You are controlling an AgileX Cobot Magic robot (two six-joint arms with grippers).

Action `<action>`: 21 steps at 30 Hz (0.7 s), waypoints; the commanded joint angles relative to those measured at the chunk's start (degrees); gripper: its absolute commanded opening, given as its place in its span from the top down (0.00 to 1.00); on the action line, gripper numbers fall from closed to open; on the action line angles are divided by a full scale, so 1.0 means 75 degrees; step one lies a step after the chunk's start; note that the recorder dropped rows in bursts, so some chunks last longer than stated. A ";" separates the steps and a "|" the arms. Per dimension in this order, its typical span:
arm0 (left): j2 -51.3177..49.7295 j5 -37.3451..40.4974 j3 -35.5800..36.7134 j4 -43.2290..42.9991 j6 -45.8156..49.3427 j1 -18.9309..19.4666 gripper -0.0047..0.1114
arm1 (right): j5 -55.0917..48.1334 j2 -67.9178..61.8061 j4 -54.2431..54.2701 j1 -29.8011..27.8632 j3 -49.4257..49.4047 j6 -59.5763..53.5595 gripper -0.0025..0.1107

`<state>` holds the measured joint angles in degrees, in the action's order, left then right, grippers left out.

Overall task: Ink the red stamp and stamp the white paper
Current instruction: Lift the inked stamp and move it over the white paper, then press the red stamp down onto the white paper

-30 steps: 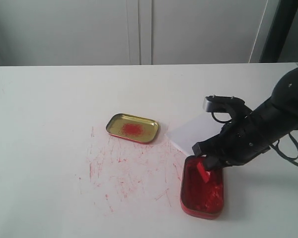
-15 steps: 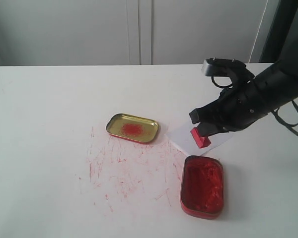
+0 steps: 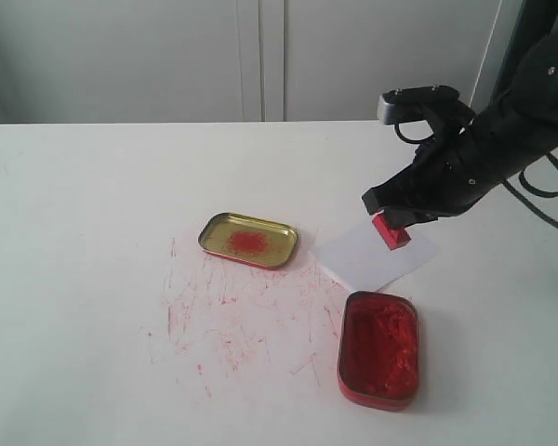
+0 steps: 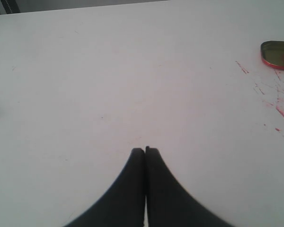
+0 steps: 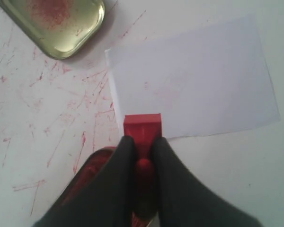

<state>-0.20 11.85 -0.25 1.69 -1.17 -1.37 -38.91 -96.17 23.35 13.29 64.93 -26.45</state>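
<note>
My right gripper (image 3: 394,219) (image 5: 142,142) is shut on the red stamp (image 3: 391,231) (image 5: 142,127), holding it by its knobbed handle, block end down. The stamp hangs well above the white paper (image 3: 374,255) (image 5: 194,80), over the sheet's upper middle in the exterior view. It does not touch the sheet. The oblong red ink-filled tin (image 3: 378,348) (image 5: 87,177) lies in front of the paper. My left gripper (image 4: 145,150) is shut with nothing in it, over bare tabletop; it does not show in the exterior view.
A gold-coloured tin lid (image 3: 248,240) (image 5: 54,23) (image 4: 277,54) with a red smear lies left of the paper. Red scratch marks (image 3: 232,321) cover the white tabletop between lid and ink tin. The right arm's cable (image 3: 538,190) loops at the far right.
My right gripper lifted the red stamp out of the ink tin and carried it back and up to above the white paper. The left gripper is seen only now.
</note>
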 commanded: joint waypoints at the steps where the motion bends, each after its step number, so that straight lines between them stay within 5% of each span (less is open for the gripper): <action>1: 0.0026 -0.0034 0.0033 -0.0003 -0.0018 0.0010 0.96 | -0.0108 -0.0320 -0.0334 -0.0029 0.0492 0.0367 0.98; 21: 0.0026 -0.0034 0.0033 -0.0003 -0.0018 0.0010 0.96 | -0.0989 -0.2410 -0.2072 0.0581 0.2757 0.2397 0.98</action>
<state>-0.20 11.85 -0.25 1.69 -1.17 -1.37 -45.96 -113.12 8.64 17.69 84.41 -9.09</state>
